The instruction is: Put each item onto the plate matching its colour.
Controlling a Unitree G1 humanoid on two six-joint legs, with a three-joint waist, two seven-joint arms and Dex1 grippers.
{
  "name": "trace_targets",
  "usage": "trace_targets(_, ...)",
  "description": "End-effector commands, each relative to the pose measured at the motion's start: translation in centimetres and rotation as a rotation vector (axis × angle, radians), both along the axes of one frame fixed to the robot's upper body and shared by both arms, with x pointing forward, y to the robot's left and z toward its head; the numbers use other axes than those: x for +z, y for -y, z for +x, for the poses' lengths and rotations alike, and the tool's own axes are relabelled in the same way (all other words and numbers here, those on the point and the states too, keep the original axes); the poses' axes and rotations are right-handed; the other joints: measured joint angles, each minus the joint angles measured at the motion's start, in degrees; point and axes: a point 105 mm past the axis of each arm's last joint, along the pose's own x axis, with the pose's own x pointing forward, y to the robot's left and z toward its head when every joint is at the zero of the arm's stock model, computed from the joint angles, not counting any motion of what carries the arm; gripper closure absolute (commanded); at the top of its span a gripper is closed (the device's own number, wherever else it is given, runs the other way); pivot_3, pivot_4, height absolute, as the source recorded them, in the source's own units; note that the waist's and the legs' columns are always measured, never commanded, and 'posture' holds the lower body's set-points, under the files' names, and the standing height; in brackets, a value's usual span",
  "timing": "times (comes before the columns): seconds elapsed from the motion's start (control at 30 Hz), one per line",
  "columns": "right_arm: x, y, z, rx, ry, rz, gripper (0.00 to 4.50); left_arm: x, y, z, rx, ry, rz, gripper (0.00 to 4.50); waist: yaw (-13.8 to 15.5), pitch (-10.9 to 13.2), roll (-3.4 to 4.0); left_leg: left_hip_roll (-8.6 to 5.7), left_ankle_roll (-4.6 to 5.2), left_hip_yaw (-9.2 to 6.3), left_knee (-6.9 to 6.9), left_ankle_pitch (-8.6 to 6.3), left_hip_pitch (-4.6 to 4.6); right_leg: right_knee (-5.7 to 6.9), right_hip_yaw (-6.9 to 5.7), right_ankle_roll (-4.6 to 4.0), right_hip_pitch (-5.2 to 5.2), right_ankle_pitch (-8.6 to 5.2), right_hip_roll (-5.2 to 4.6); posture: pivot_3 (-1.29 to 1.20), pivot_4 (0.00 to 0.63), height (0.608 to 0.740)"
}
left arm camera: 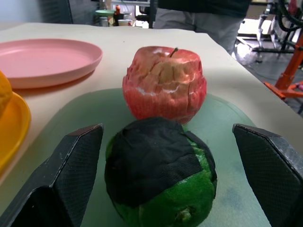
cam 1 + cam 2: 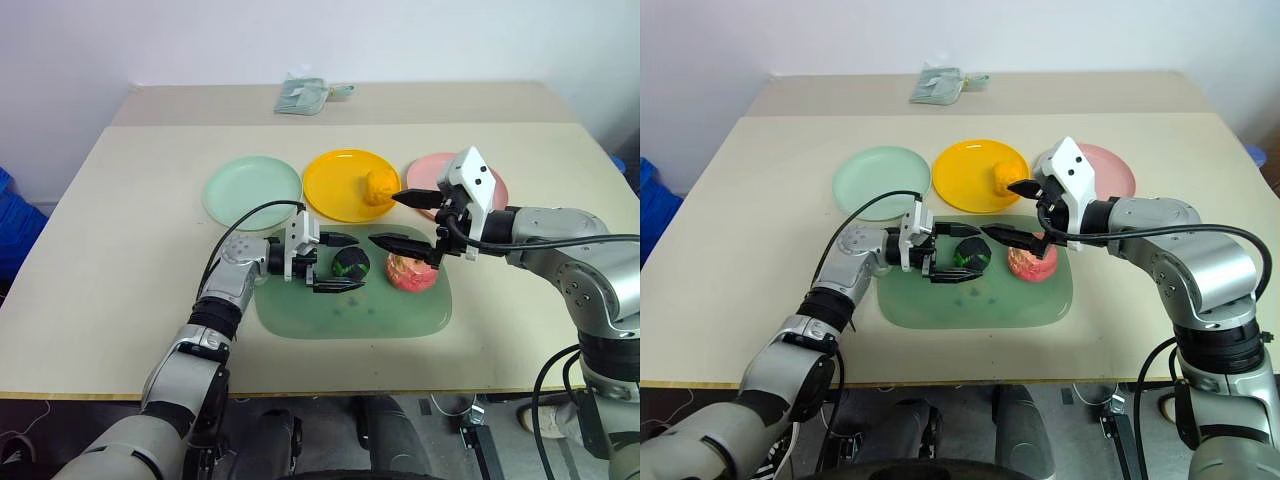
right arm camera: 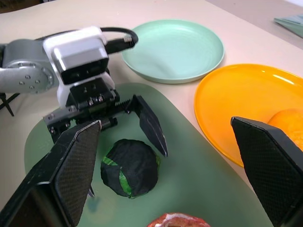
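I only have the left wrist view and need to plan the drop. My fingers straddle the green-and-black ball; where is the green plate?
Observer: The mint green plate sits bare on the table, past the mat's far left corner.
Operator: Is the orange fruit done?
Observer: Yes, the orange fruit lies on the yellow plate.
Operator: Where is the other arm?
Observer: The right gripper hangs open above the apple, near your left gripper around the ball.

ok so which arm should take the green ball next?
Left. The left gripper already has its open fingers on either side of the green ball on the green mat. The right gripper hangs open above the mat, nearer the apple.
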Motion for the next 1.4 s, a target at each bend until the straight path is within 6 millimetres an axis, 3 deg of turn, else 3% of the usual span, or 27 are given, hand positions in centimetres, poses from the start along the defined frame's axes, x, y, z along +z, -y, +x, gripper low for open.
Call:
trace_targets(0.03,1.1,0.1,-0.3,0.002,0.065,-0.01,0.0,-0.2,0.1,0.1,0.014,0.016,-0.004,0.56,0.0,0.0,0.0,0.0,0.01,0.0,0.0,-0.01,0.0,0.0,0.0,0.0,0.0,0.0,0.0,0.0,0.15,0.74)
trace_targets(0.1,1.2,0.1,-0.2,-0.004,0.069,-0.013,0.0,-0.5,0.1,0.2,0.028,0.031,0.005,1.24,0.0,0.0,0.0,0.0,0.01,0.0,0.0,0.0,0.01,0.0,0.0,0.0,0.0,0.0,0.0,0.0,0.15,0.74)
trace_targets(0.33,1.5,0.2,0.1,-0.016,0.085,-0.004,0.0,1.0,-0.9,1.9,0.138,0.03,-0.058,1.24,0.0,0.0,0.0,0.0,0.01,0.0,0.0,-0.01,0.01,0.0,0.0,0.0,0.0,0.0,0.0,0.0,0.15,0.74)
trace_targets(0.47,1.7,0.1,0.3,-0.027,0.102,0.001,0.0,4.4,-2.3,4.3,0.293,0.018,-0.216,1.24,0.0,0.0,0.0,0.01,0.01,0.0,0.0,-0.01,0.0,0.01,0.0,0.0,-0.01,0.0,0.0,0.0,0.15,0.74)
trace_targets(0.6,1.7,0.1,0.4,-0.03,0.105,0.004,0.0,6.6,-3.9,5.6,0.401,0.074,-0.272,1.24,0.0,0.0,0.0,0.01,-0.07,-0.01,0.0,0.04,0.0,0.02,0.0,0.0,-0.01,0.0,0.0,0.0,0.15,0.74)
trace_targets(0.73,1.8,0.1,0.6,-0.037,0.117,0.004,0.0,9.1,-7.3,8.0,0.657,0.118,-0.39,1.24,0.0,0.0,0.0,0.0,-0.08,-0.01,-0.01,0.04,-0.02,0.01,0.0,0.0,0.0,0.0,-0.01,0.0,0.15,0.74)
trace_targets(0.87,2.2,0.1,1.5,-0.076,0.154,0.019,0.0,9.1,-11.8,10.1,0.97,0.152,-0.387,1.24,-0.2,0.0,-0.02,0.01,-0.11,-0.01,-0.02,0.06,0.03,0.0,0.0,0.0,-0.01,0.0,0.0,0.0,0.15,0.74)
trace_targets(1.0,2.2,-0.2,3.3,-0.138,0.197,0.037,0.0,9.2,-14.3,10.9,1.137,0.159,-0.434,1.24,0.0,0.0,-0.01,0.01,-0.17,-0.01,-0.04,0.09,0.05,0.02,0.0,0.01,-0.03,0.0,0.0,0.0,0.15,0.74)
trace_targets(1.07,2.2,-0.6,3.4,-0.128,0.209,0.037,0.0,9.0,-14.9,11.1,1.174,0.154,-0.422,0.71,0.2,0.0,-0.02,0.0,-0.18,-0.06,-0.04,0.1,-0.01,0.03,-0.04,0.0,-0.03,0.0,-0.01,0.0,0.15,0.74)
trace_targets(1.13,2.2,-0.7,3.4,-0.12,0.212,0.035,0.0,9.0,-14.8,11.1,1.176,0.159,-0.415,0.02,0.2,0.0,-0.02,-0.03,-0.17,-0.07,-0.05,0.09,-0.06,0.02,-0.06,0.0,-0.06,0.0,-0.03,0.0,0.15,0.74)
trace_targets(1.27,1.7,-0.3,3.1,-0.107,0.183,0.014,0.0,9.9,-13.2,10.3,1.007,0.124,-0.477,0.02,0.2,0.0,-0.02,-0.11,-0.11,-0.06,-0.05,0.06,-0.1,-0.05,-0.06,0.0,-0.06,0.0,-0.11,0.0,0.15,0.74)
trace_targets(1.4,-0.3,1.7,2.0,-0.108,0.014,-0.045,0.0,10.7,-11.1,6.9,0.605,0.086,-0.447,0.02,0.0,0.0,-0.02,-0.11,-0.1,-0.07,-0.05,0.05,-0.12,-0.05,-0.06,0.0,-0.05,0.0,-0.1,0.0,0.15,0.74)
